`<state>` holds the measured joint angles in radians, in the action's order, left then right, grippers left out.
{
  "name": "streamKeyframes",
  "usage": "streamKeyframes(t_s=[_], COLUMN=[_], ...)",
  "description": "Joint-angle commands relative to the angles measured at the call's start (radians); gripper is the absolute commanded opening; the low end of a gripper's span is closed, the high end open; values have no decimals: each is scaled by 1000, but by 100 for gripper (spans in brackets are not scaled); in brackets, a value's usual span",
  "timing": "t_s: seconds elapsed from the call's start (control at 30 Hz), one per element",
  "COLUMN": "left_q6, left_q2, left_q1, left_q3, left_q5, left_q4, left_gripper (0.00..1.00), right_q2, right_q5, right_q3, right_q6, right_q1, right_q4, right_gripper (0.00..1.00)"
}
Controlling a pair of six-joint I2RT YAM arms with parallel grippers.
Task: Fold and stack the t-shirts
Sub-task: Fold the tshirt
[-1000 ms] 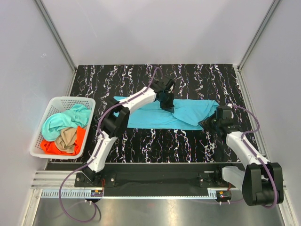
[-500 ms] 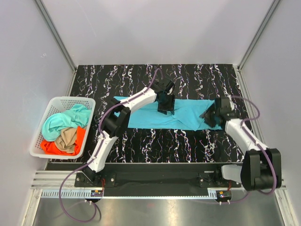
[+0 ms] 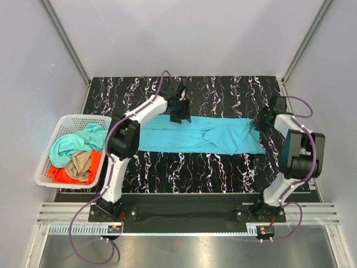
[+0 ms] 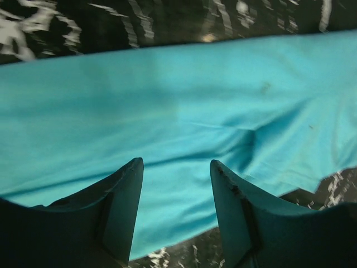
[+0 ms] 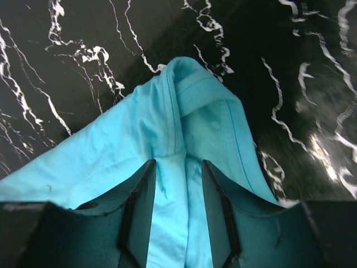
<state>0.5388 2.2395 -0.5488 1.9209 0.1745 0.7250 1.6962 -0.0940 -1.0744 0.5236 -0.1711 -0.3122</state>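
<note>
Flattening is judged the step in hand. Pale walls enclose the black marbled table, across which the cyan t-shirt is laid as a long band. The other t-shirts are heaped in the white basket at left. The left gripper is held parted above the cloth. The right gripper straddles the end fold — it does not pinch yet. Next, a firm hold on the edges is called for.

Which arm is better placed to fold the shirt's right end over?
Probably right: the right hand is at that end of the cyan t-shirt, cloth bunched between its fingers; the left hand hovers open midway.
</note>
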Motion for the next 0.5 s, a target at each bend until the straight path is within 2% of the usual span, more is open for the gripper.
streamKeyframes(t_s=[0.0, 0.23, 0.47], left_q6=[-23, -45, -40], left_q2=[-23, 26, 74], left_q1=[76, 180, 225], left_q3=[-43, -30, -49], left_q5=[13, 14, -9], left_q4=[-61, -76, -85], left_gripper=[57, 57, 57], right_q2=[68, 135, 204], right_q5=[-96, -93, -62], right_q3=[-73, -126, -159], right_q6=[-66, -37, -40], right_q1=[-18, -28, -34], right_q4=[77, 145, 150], right_gripper=[45, 39, 36])
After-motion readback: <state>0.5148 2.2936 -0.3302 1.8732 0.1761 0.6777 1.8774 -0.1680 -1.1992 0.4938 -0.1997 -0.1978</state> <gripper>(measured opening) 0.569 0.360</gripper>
